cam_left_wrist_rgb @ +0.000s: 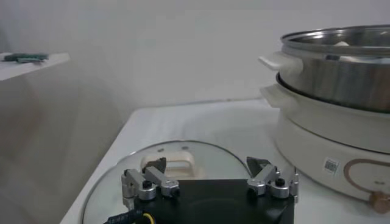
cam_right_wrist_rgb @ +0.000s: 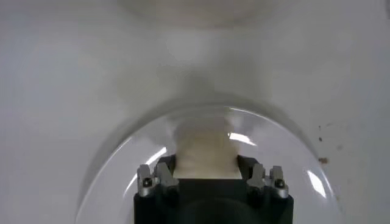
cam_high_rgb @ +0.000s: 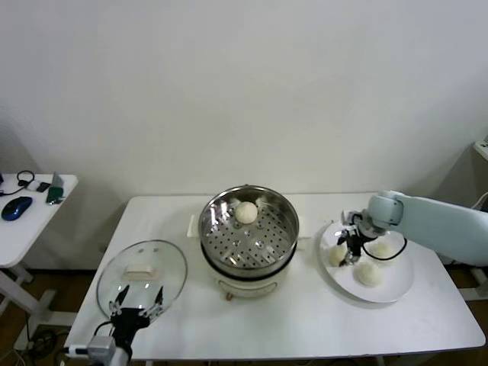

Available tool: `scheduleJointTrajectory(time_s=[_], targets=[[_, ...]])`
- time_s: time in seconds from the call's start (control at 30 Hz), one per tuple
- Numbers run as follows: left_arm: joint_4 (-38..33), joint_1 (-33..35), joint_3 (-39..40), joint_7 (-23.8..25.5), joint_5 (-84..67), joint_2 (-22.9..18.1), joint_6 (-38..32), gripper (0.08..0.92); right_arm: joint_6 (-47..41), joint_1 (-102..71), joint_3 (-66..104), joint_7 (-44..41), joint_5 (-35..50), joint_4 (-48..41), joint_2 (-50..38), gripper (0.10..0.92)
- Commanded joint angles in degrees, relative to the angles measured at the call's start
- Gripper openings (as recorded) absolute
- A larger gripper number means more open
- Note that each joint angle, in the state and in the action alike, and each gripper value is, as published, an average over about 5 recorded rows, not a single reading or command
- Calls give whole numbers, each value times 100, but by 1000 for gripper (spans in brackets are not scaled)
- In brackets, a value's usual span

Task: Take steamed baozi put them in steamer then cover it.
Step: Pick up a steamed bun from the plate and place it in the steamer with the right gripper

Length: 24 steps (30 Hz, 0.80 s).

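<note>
Right tool point(cam_high_rgb: 345, 255) gripping plate-edge baozi point(cam_high_rgb: 337, 255)

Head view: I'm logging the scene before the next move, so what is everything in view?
buns: four, cream; one in the steamer, three on the plate
steamer: one, steel on a white base; table centre
lid: one, clear glass with a white handle; flat on the table, left of the steamer
plate: one, white; right of the steamer
table: one, white
side table: one, white; far left, holding small dark items
left gripper: open, over the lid's near edge
right gripper: closed on a bun at the plate
</note>
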Motion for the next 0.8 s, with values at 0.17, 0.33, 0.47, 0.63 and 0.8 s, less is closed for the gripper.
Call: scheduleJointTrajectory(time_s=[0.17, 0.33, 0.47, 0.63, 0.8], targets=[[-88, -17, 3, 5, 0, 29, 35, 823, 169, 3225, -1610, -716, 1245, 688, 504, 679], [-130, -69, 16, 6, -20, 60, 61, 823, 53, 4124, -1453, -844, 1961, 1154, 1079, 679], [-136, -112, 49, 8, -38, 75, 74, 823, -219, 3982, -784, -585, 2408, 1366, 1704, 679], [-120, -143, 66, 15, -47, 112, 90, 823, -485, 3320, -205, -180, 2529, 1289, 2662, 679], [-107, -175, 44, 17, -51, 119, 101, 823, -638, 2563, -102, 126, 2426, 1029, 3366, 679]])
